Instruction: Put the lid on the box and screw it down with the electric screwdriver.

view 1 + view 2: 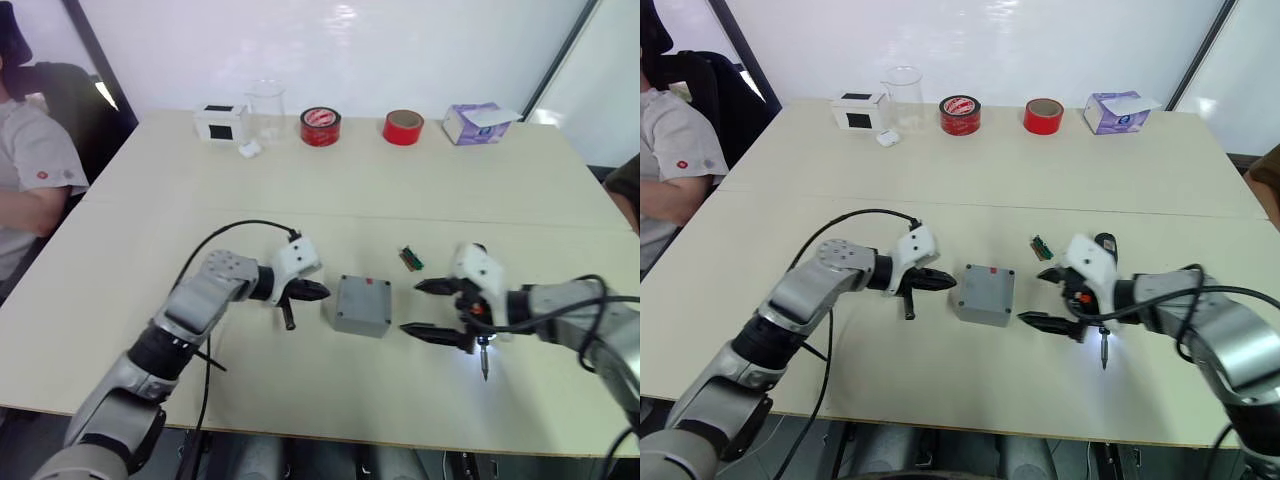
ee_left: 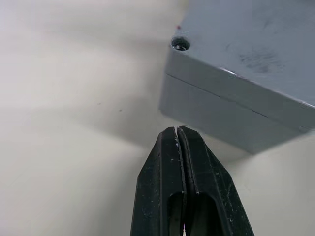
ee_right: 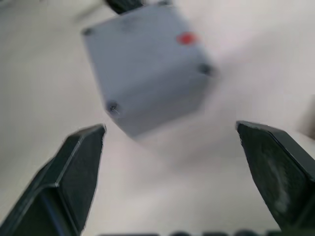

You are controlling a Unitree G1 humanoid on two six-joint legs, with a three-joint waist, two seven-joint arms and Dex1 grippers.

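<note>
Between both end effectors, lid (image 1: 364, 294) seemingly on box (image 1: 358, 317).

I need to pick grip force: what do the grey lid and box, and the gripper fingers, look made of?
The lid and the box: probably moulded plastic, matte grey, faintly scuffed. Left gripper fingers: black, dull, lightly speckled, likely rubber or plastic.

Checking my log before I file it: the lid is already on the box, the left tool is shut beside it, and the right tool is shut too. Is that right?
Not quite. The right tool is open: the right wrist view shows its fingers spread wide, facing the box. The rest holds: the lid sits on the box, and the left tool is shut beside it.
</note>
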